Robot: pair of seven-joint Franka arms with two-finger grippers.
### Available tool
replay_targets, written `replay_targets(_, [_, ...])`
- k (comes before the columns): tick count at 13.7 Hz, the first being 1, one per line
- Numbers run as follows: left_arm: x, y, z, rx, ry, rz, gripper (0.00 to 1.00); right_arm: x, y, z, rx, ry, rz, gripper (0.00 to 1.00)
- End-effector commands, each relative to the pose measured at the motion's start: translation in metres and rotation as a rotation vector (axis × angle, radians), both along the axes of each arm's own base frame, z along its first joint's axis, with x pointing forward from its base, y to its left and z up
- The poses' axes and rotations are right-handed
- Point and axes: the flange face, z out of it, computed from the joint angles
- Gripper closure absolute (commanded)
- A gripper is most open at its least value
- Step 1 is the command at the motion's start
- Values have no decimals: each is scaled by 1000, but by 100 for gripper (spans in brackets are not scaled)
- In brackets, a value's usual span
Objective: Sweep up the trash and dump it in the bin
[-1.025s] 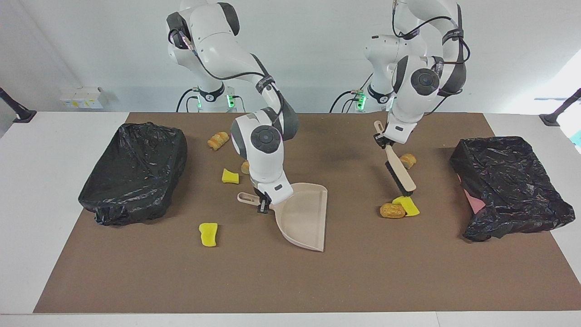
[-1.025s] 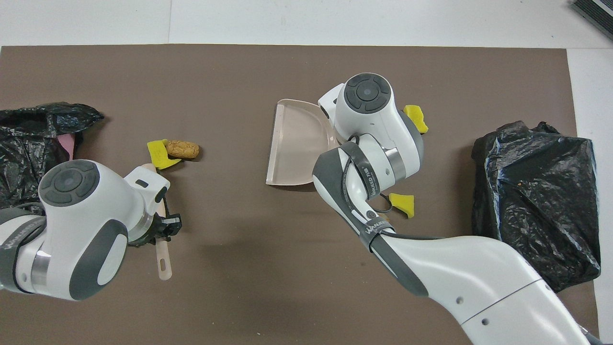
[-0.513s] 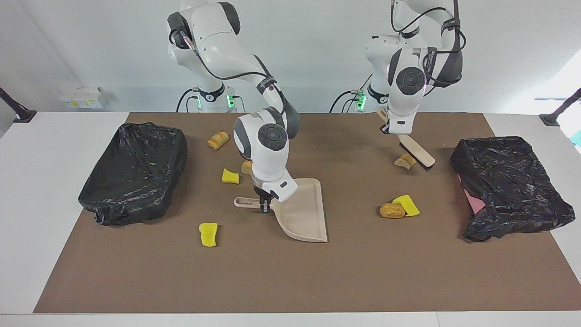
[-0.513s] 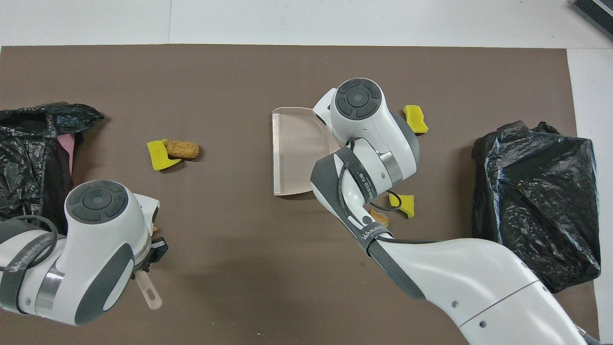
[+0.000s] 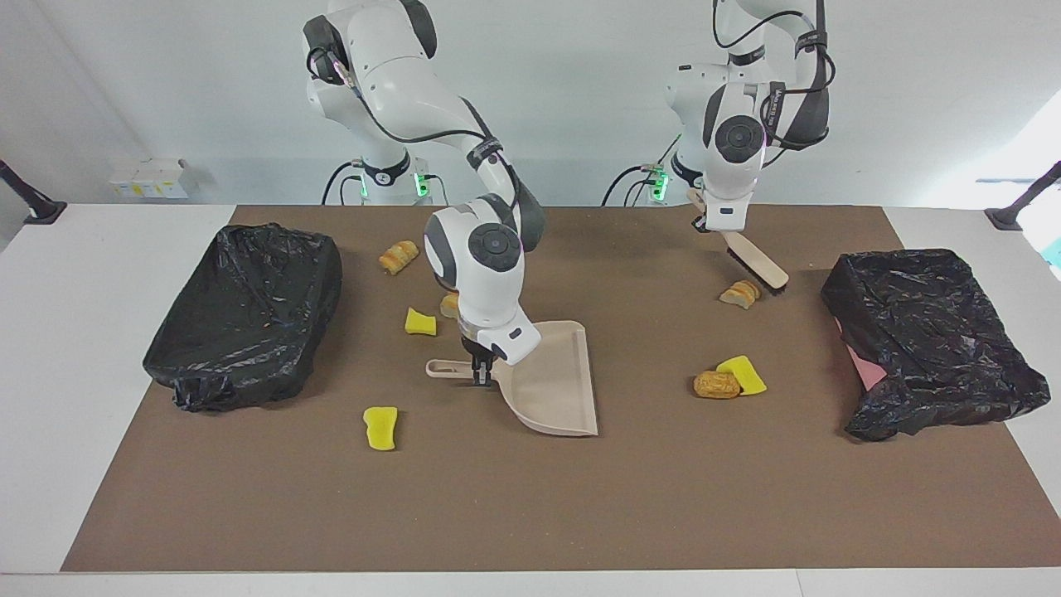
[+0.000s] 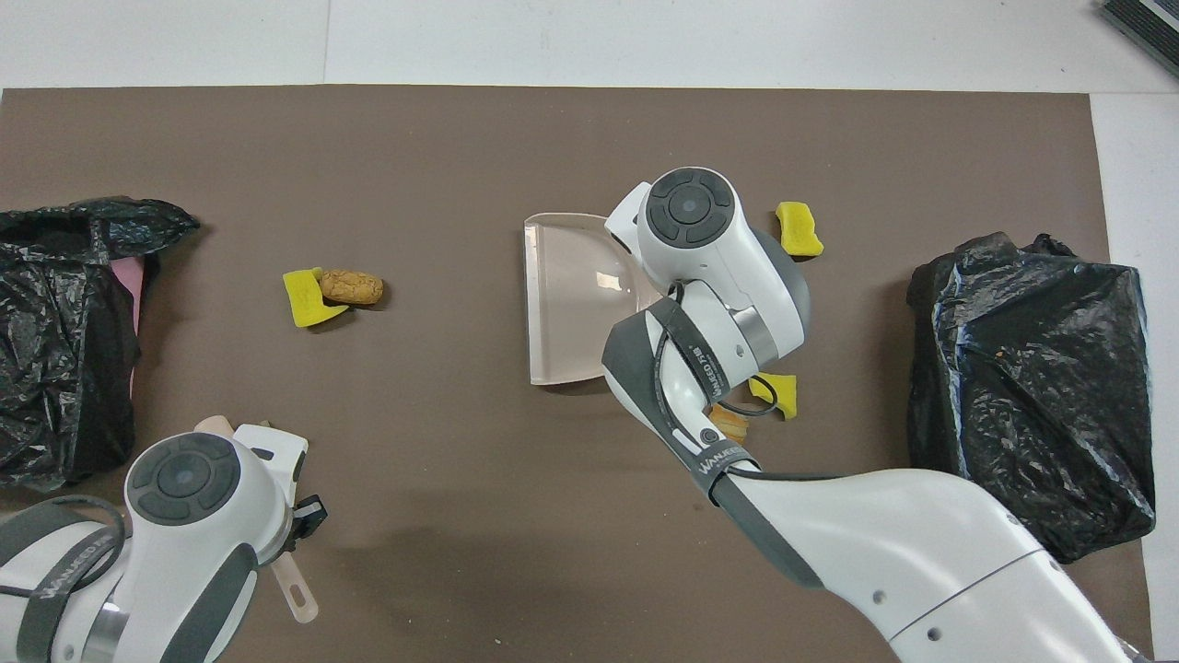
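Trash (image 5: 729, 379): seven yellow and golden-brown bits scattered on the brown mat (image 5: 530, 514).
Right gripper (image 5: 482, 375): arm bent steeply down at mid-table, fingers clamped on the dustpan (image 5: 554, 381) handle (pan resting on the mat).
Left gripper (image 5: 709, 225): raised near its base, gripping the brush (image 5: 753, 260), which slants down beside a bread lump (image 5: 739, 293).

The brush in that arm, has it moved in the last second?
Yes. The brush left the yellow sponge and went toward the robots, now beside the bread piece.
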Motion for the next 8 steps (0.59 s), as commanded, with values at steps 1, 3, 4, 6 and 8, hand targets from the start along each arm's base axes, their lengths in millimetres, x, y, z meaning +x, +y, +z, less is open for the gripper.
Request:
replay_targets(1, [20,10,-19,-116,-30,-38,100,-7,-9,5,-106,20,64,100])
replay_targets(3, [40,1,-16,-186,-54,-84,100,-8,-11,7,-156,23,80,100])
replay_targets(4, [56,-9,-11,-239,-57,-111,100,-8,-12,7,-158,22,80,100])
replay_targets(6, [74,-21,-6,-304,-78,-148,100,-9,-12,6,-161,29,78,100])
replay_targets(8, [80,-37,-5,-374,-123,-208,100,-9,-12,6,-163,31,78,100])
